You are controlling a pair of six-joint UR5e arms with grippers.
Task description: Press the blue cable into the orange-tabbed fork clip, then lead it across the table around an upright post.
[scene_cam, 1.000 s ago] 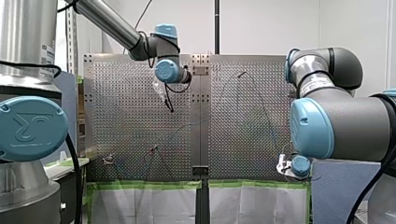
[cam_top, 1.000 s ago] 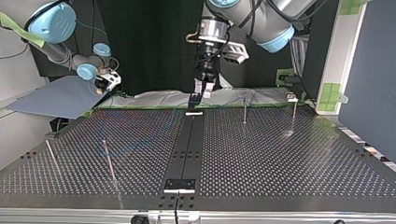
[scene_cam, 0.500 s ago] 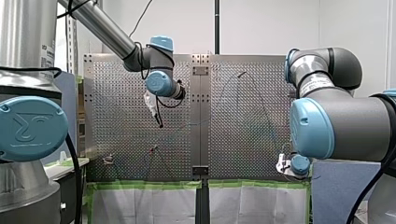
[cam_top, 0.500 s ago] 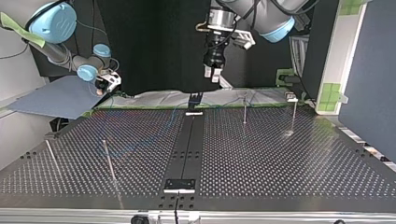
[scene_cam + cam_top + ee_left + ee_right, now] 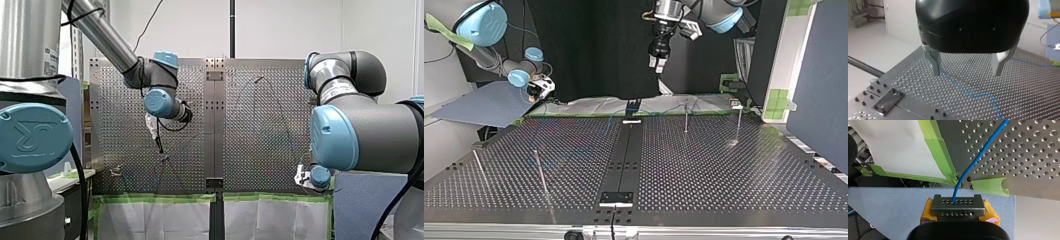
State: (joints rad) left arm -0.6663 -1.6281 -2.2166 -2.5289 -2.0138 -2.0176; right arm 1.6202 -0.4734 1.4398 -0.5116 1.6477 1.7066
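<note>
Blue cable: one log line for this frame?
left gripper: open, empty, above table | right gripper: shut on blue cable, past table edge

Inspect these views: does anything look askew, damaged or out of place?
The green tape at the corner of the table is curled and peeling, beside the blue cable. Otherwise nothing stands out.

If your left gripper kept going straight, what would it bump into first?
Probably the blue cable lying on the perforated table. My left gripper, open, points down at it, and the cable runs between the fingers. Depth is hard to judge, so bare table may come first.
</note>
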